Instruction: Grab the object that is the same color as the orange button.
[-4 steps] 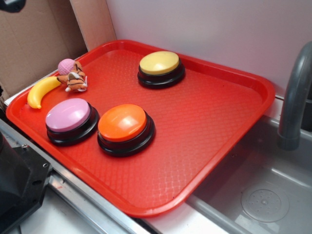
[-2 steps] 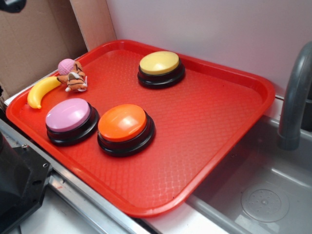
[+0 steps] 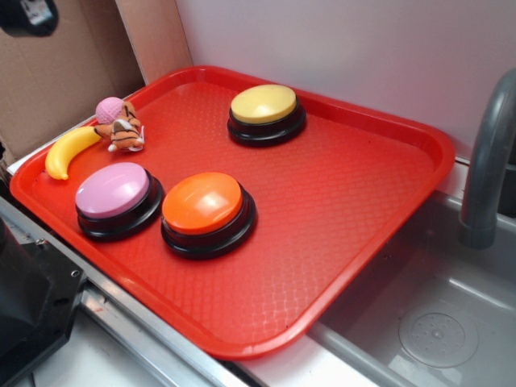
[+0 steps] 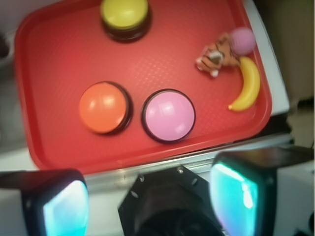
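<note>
- The end effector hangs high above the near edge of the red tray; its two pads stand far apart at the bottom of the wrist view, wide and holding nothing.
- The plush tiger, the object that matches the orange button, lies ahead of the end effector and to the right in the wrist view, well apart from it, in the tray's corner.
- The tiger touches the pink knitted ball behind it and sits just beside the yellow toy banana.
- The orange button stands ahead and to the left, right beside the pink button; the yellow button is farthest ahead.
- By my judgement the step in hand is the approach: nothing is gripped yet and the end effector is not over the tiger.
- The next move calls for travelling forward and to the right until the pads bracket the tiger, then descending. The pads should be turned so they close across the tiger without catching the ball or banana.
</note>
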Robot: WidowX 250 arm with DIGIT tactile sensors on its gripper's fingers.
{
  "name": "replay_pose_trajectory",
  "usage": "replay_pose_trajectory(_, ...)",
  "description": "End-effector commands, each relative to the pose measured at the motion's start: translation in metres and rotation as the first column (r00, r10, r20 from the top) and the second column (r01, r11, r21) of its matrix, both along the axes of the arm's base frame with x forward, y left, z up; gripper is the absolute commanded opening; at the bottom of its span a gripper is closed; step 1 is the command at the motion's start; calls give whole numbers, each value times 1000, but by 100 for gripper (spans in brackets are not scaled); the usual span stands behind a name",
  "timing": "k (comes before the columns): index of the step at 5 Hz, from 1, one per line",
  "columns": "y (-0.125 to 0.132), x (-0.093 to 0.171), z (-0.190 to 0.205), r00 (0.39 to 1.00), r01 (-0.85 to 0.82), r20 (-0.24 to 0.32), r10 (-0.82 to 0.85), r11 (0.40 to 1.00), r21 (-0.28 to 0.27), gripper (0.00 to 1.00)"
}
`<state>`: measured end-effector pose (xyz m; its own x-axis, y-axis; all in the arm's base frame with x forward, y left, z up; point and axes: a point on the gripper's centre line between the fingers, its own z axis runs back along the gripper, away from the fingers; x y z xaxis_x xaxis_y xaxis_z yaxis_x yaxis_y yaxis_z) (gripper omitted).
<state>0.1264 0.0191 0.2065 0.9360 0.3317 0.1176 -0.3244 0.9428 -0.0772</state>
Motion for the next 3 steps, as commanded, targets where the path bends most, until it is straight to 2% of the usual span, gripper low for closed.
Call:
replay_pose_trajectory(1, 43, 21, -30, 952, -301, 60, 299, 953, 23, 100)
replay_pose_trajectory(2, 63, 32, -49, 893, -447, 79, 442, 893, 53, 100)
replay_pose_trajectory(3, 82, 44, -70, 797, -601, 117, 592, 797, 60, 100)
